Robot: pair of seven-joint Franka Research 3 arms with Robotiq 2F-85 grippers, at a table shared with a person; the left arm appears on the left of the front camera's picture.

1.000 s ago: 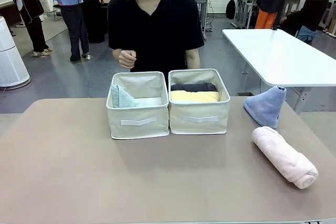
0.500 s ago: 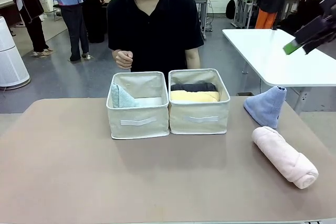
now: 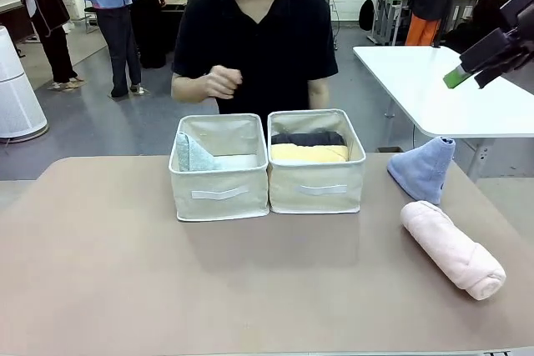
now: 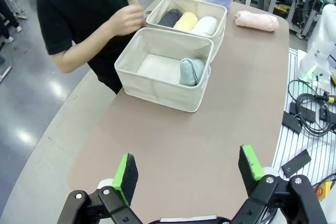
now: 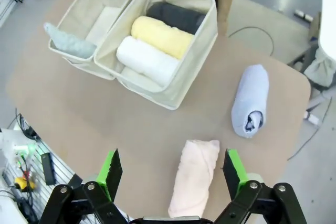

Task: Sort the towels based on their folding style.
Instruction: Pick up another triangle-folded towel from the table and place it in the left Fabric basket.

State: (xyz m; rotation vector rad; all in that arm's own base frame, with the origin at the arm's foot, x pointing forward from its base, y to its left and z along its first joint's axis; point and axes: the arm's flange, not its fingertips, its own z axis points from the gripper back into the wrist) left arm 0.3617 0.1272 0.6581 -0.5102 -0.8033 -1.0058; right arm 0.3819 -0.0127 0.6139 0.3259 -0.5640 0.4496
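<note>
Two loose on table [image 3: 125,289]: pink roll [image 3: 451,249], blue cone [image 3: 422,169]. Teal cone [image 3: 192,154] in L bin [image 3: 219,193], 3 rolls [image 5: 163,36] in R bin [image 3: 317,189]. L gripper [image 4: 188,169], R gripper [image 5: 171,169]: jaws wide, empty.

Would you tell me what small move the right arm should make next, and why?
Probably lower the right gripper onto the pink rolled towel: its jaws stand open, aimed down at it, the towel lies loose on the table, and the right-hand fabric bin holds the other rolls.
</note>
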